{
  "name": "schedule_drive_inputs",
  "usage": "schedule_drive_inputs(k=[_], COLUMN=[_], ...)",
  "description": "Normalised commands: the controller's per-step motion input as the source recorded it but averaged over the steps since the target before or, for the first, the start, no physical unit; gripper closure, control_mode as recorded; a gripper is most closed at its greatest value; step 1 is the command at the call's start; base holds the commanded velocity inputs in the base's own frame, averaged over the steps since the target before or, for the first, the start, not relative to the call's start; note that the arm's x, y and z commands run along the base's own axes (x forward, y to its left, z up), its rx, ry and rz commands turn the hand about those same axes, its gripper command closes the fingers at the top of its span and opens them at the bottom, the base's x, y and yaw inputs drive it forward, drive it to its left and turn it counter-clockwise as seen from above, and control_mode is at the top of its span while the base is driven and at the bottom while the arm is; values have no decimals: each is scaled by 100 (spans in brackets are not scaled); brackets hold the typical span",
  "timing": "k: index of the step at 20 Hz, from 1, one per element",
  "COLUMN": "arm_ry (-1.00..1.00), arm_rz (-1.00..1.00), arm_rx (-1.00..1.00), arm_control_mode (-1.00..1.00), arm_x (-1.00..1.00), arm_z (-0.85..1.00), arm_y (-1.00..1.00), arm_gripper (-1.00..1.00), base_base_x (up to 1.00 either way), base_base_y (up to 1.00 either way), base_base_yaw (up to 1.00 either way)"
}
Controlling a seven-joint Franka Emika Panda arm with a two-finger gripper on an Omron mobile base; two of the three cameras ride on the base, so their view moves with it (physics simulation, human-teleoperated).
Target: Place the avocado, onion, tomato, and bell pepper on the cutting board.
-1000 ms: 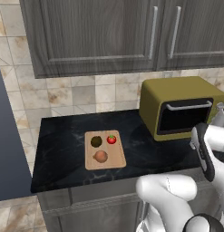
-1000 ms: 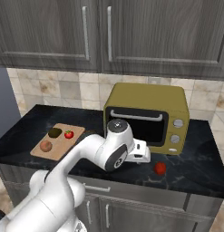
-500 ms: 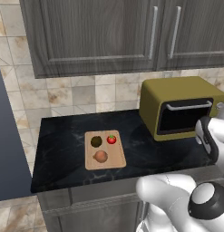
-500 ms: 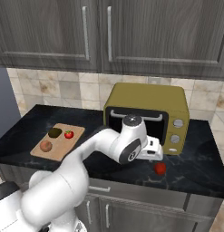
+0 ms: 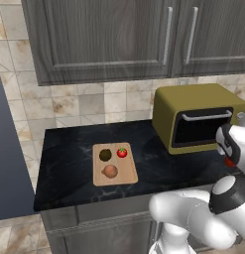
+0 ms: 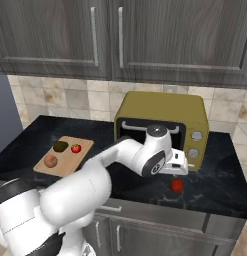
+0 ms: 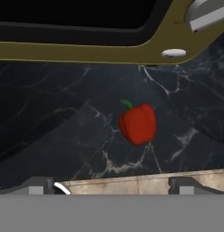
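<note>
Three vegetables on the cutting board [image 6: 65, 155] at the left: avocado [image 6: 60, 146], tomato [image 6: 75, 148], onion [image 6: 50, 161]. Bell pepper [image 7: 138, 124] alone on the dark counter [image 6: 220, 180] far to the right, near the front edge, before the olive toaster oven [image 6: 195, 120]. Gripper [image 6: 176, 164] above the pepper, apart from it, jaws spread wide, holding nothing.

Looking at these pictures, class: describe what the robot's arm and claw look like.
The arm is glossy white, built of rounded, tube-like segments with dark grey discs and bands at the joints. The claw is a boxy white hand; its two fingertips look dark grey.
</note>
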Motion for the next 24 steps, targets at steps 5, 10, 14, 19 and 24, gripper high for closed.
schedule_drive_inputs(k=[5,10,14,19,24], arm_ry=[7,8,6,4,1], arm_rz=[0,0,0,0,0], arm_rx=[0,0,0,0,0], arm_control_mode=[-100,-100,-100,-100,-100], arm_x=[27,26,20,17,11], arm_z=[-15,-26,-34,-27,-25], arm_y=[-20,-19,-21,-19,-10], arm_gripper=[-100,-100,-100,-100,-100], base_base_x=[0,0,0,0,0], base_base_y=[0,0,0,0,0], base_base_yaw=[0,0,0,0,0])
